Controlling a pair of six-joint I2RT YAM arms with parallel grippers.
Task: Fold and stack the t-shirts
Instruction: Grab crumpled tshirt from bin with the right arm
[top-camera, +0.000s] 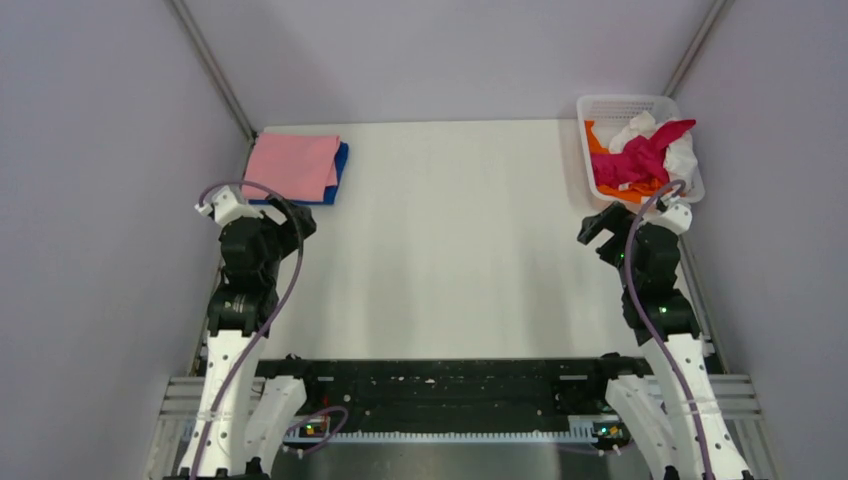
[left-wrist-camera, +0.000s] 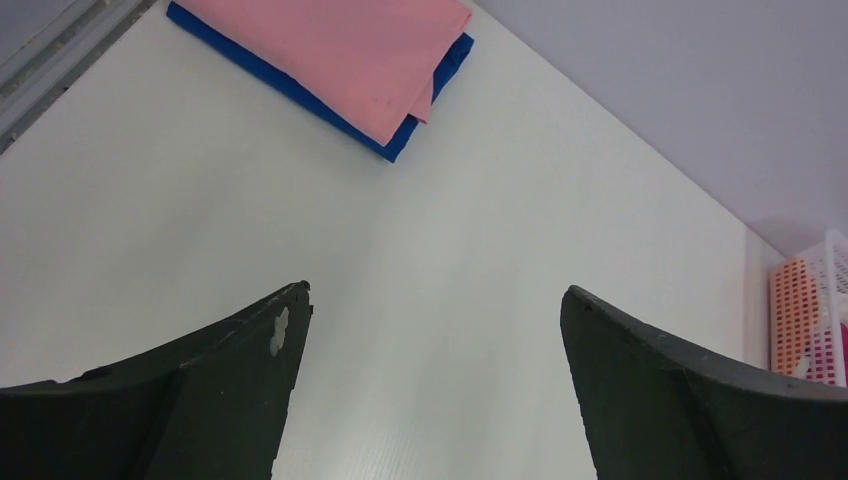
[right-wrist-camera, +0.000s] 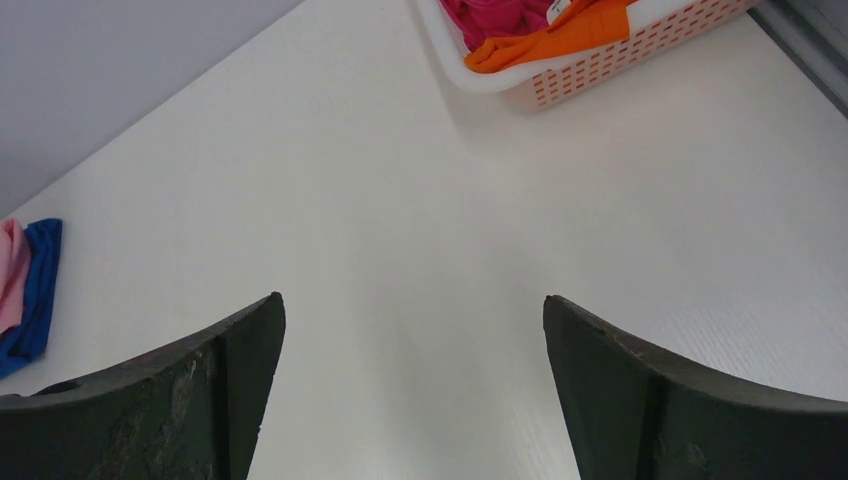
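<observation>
Both arms are tucked back at the sides of the table (top-camera: 450, 250), elbows bent and wrists tipped toward the middle. The left gripper (left-wrist-camera: 435, 290) is spread wide and holds nothing, just short of the folded pink t-shirt (top-camera: 292, 166) stacked on the blue t-shirt (top-camera: 341, 172) at the far left corner. The right gripper (right-wrist-camera: 412, 297) is equally wide and empty, near the basket (top-camera: 620, 103), where the crimson t-shirt (top-camera: 640, 160), white t-shirt (top-camera: 638, 128) and orange t-shirt (top-camera: 597, 140) lie crumpled.

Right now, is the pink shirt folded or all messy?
Folded: the pink shirt lies as a flat neat rectangle on the blue shirt.
</observation>
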